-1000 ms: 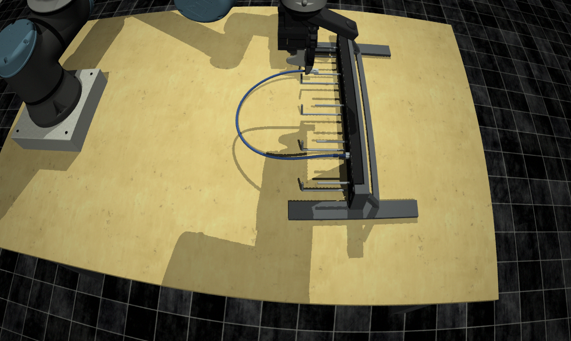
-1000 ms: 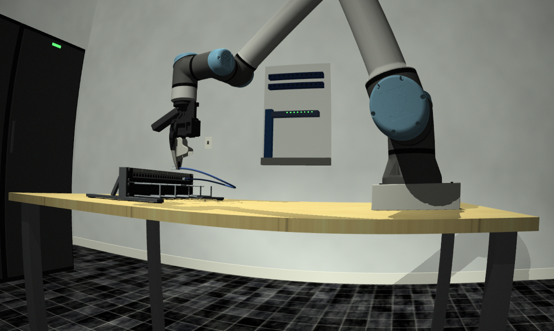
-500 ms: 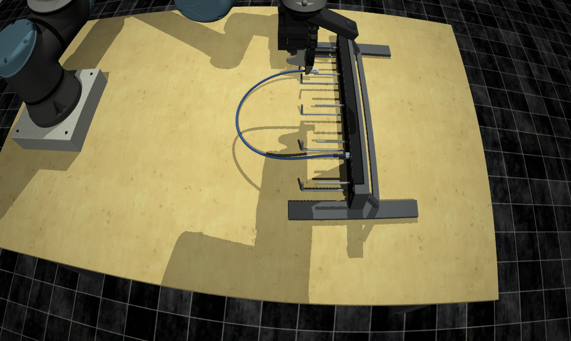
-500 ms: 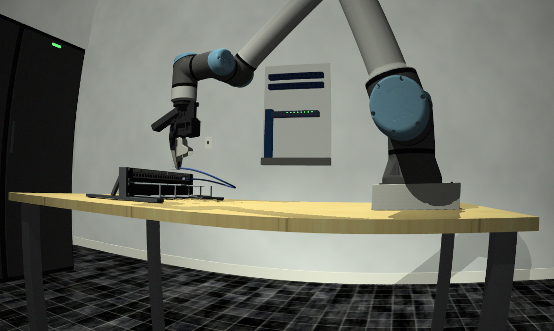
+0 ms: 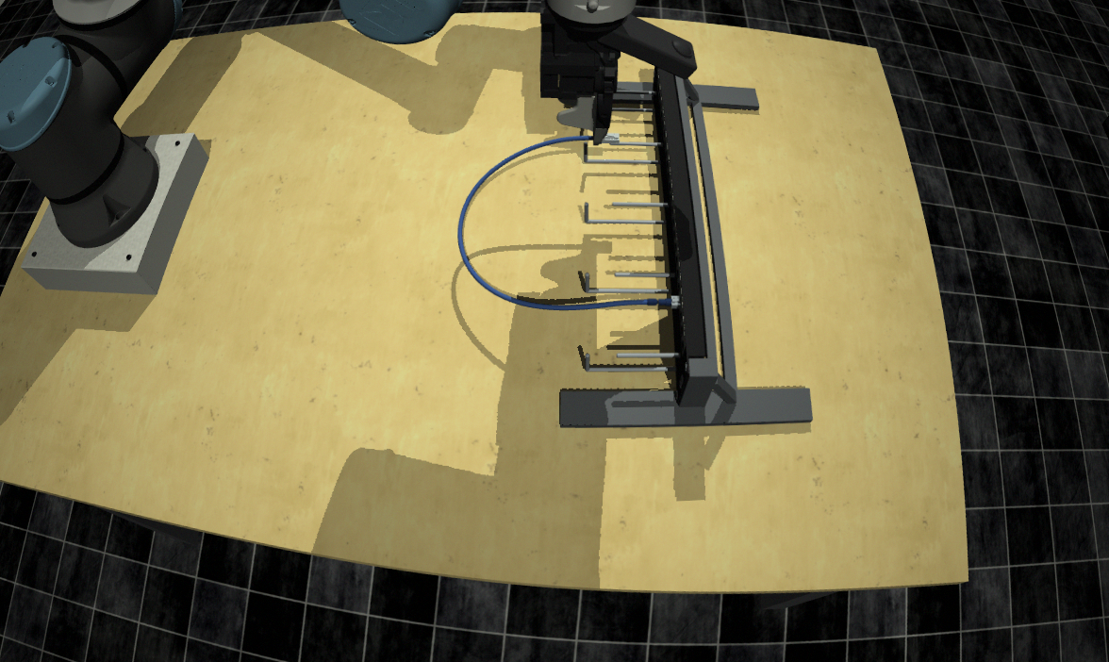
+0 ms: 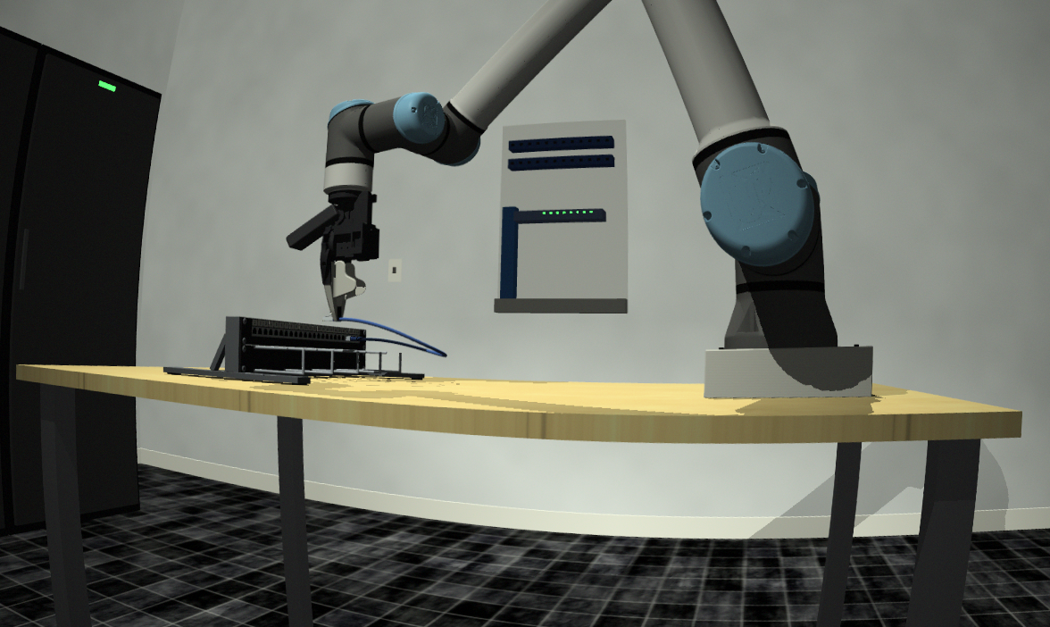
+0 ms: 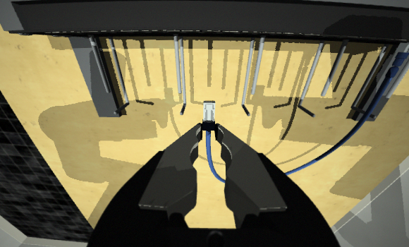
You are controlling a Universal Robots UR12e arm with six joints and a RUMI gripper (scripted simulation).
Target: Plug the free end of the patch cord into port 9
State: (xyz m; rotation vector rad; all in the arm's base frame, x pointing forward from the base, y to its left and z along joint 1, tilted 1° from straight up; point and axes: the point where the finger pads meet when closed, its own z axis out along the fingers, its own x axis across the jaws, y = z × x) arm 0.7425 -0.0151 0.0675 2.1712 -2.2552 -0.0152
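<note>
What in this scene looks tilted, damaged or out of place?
Nothing stands out. The rack sits flat on its feet, the blue cord curves freely from its plugged end, and the end effector grips the free plug, not yet inserted.

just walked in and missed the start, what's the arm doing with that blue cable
The single arm's gripper is shut on the free plug of the blue patch cord, holding it above the table in front of the rack. The plug points at the port panel but is not inserted yet. The cord's other end is already plugged in further along the rack, and the cord loops out between the two ends.
</note>
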